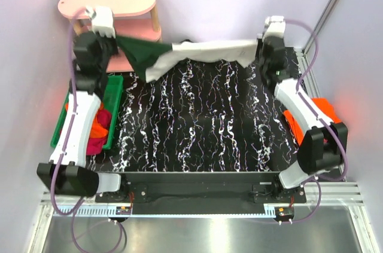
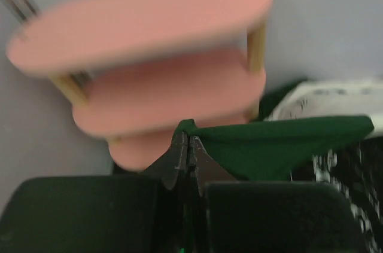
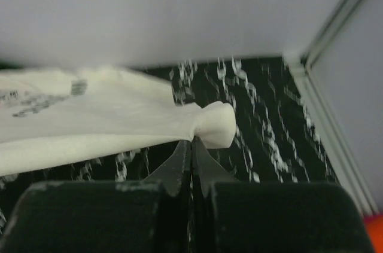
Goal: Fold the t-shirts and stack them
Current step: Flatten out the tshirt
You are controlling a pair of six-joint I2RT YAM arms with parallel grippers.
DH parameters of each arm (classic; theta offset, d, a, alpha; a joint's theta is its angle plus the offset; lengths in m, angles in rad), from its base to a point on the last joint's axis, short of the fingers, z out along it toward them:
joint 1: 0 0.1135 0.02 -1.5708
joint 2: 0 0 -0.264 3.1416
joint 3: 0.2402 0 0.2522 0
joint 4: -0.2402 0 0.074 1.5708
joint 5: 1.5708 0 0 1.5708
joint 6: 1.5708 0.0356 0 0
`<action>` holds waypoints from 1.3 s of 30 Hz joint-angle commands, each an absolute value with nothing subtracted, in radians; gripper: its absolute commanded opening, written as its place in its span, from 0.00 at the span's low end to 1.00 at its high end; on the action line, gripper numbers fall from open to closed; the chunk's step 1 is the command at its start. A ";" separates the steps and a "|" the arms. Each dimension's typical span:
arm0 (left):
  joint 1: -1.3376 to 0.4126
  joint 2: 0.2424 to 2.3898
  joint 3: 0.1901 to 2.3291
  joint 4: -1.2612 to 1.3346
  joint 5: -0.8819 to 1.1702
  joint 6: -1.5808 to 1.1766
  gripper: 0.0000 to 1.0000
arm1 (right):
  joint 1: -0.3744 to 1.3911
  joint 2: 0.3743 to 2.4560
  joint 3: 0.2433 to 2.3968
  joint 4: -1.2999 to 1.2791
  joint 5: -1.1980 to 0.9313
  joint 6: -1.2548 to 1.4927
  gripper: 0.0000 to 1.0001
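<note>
The white shirt (image 1: 203, 51) hangs stretched in the air along the far edge of the worktop (image 1: 203, 127). The left fingers (image 2: 175, 162) are pressed together on the tip of its green sleeve (image 1: 134, 52), and the right fingers (image 3: 178, 164) pinch a white corner at the far right. No fold shows yet. Orange and magenta shirts (image 1: 99, 127) lie crumpled in the green bin (image 1: 115, 94) at the left. A separate orange shirt (image 1: 326, 108) lies at the right; I cannot tell whether it is folded. Most of the work seems still ahead.
</note>
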State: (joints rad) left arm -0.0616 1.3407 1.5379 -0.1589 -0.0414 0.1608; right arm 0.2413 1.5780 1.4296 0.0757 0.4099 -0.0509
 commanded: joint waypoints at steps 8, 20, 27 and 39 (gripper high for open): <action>-0.060 0.927 1.053 -0.382 0.051 0.173 0.00 | 0.239 1.155 1.025 -0.144 0.451 0.179 0.00; -0.060 0.851 0.954 -0.630 0.138 0.178 0.00 | 0.241 1.040 0.884 -0.452 0.353 0.314 0.00; -0.060 0.862 0.959 -0.730 0.161 0.225 0.00 | 0.241 0.999 0.856 -0.595 0.308 0.402 0.00; -0.061 0.974 0.977 -0.864 0.287 0.298 0.00 | 0.241 1.006 0.888 -0.785 0.270 0.558 0.00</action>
State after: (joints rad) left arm -0.0624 0.9531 0.9466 -0.8230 0.2123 0.2653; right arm 0.2413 1.0039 0.8402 -0.6865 0.3183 0.4690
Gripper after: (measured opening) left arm 0.012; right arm 0.010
